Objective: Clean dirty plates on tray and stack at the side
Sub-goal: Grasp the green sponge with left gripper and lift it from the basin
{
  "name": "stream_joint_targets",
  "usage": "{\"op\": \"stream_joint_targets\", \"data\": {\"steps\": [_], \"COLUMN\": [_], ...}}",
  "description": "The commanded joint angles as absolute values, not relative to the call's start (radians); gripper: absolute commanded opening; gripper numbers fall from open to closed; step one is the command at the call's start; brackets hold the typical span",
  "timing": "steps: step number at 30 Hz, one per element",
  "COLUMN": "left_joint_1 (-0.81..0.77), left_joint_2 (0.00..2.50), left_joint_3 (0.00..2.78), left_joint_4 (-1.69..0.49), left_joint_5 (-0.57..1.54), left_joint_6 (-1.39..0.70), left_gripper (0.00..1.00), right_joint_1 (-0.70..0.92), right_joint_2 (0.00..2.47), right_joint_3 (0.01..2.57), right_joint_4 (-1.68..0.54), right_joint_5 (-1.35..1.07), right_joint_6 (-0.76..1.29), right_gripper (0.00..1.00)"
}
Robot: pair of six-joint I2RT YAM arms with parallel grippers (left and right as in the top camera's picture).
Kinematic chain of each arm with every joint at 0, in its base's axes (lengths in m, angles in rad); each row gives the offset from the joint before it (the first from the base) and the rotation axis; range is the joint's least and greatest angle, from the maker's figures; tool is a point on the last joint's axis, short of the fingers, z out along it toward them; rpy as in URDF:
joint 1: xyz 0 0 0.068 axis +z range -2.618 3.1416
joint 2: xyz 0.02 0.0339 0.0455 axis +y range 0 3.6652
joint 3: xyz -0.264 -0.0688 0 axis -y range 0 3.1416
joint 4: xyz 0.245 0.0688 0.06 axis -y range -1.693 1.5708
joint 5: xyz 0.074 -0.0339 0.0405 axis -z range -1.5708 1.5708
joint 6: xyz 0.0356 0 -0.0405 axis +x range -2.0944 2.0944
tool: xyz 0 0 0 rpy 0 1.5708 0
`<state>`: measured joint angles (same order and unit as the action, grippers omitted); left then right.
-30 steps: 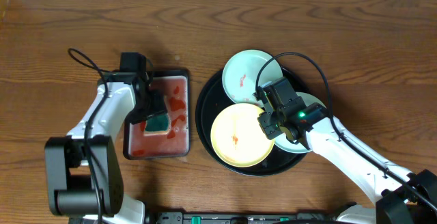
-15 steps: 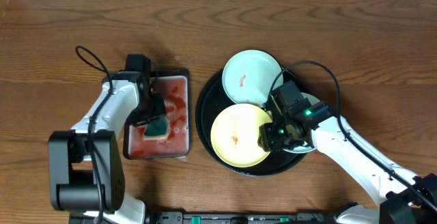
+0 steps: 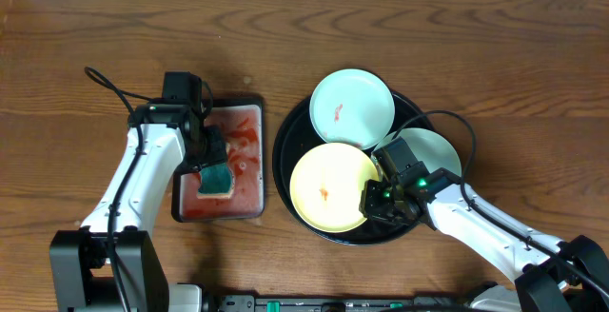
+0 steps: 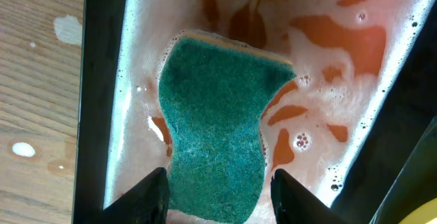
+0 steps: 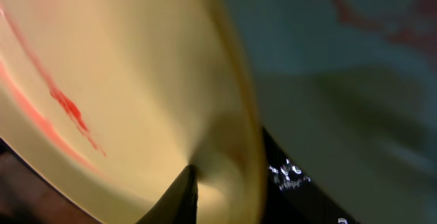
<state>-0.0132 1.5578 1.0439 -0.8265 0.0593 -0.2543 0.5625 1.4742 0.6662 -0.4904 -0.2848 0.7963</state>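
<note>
The large round black tray (image 3: 285,150) holds three plates. The light blue plate (image 3: 354,107) with a red smear is at the back. The pale mint plate (image 3: 433,150) is at the right, partly hidden by my right arm. The yellow plate (image 3: 328,186), with a small red smear, is at the front. My right gripper (image 3: 374,198) is closing on the yellow plate's right rim. In the right wrist view one finger (image 5: 205,183) presses on the yellow plate (image 5: 123,80); the other is hidden beneath. My left gripper (image 3: 211,165) is open and hovers above a green sponge (image 3: 215,181).
The small rectangular black tray (image 3: 177,198) with pinkish-red liquid stands left of the round tray. In the left wrist view the sponge (image 4: 212,115) lies in that liquid beneath the fingers (image 4: 218,203), beside the tray wall (image 4: 102,80). Bare wood tabletop (image 3: 495,55) surrounds both trays.
My right gripper moved forward and down from above the plates to the yellow plate's right rim and is closing on it; the plate shifted slightly left. My left gripper stayed over the sponge.
</note>
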Motion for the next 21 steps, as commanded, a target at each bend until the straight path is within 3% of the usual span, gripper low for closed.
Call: {"op": "stream_joint_targets", "data": {"steps": [1,6,14,21], "left_joint_1": [-0.013,-0.013,-0.013,-0.013], "left_joint_2": [1.568,1.568,1.568,1.572], "left_joint_3": [1.043,1.043,1.026,0.848], "left_joint_4": [-0.830,-0.834,-0.835,-0.620], "left_joint_5": [0.044,0.044,0.044,0.044], "left_joint_6": [-0.245,-0.245,-0.246,-0.268], "left_gripper": [0.50,0.57,0.63,0.64], "right_joint_1": [0.570,0.567,0.529,0.530], "right_joint_2": [1.469,1.468,1.468,1.468], "right_joint_3": [0.664,0.677,0.724,0.724], "right_joint_4": [-0.451,-0.444,-0.446,-0.457], "right_joint_5": [-0.254,-0.201,-0.157,-0.158], "right_joint_6": [0.864,0.845,0.517,0.528], "right_gripper": [0.04,0.01,0.01,0.01]}}
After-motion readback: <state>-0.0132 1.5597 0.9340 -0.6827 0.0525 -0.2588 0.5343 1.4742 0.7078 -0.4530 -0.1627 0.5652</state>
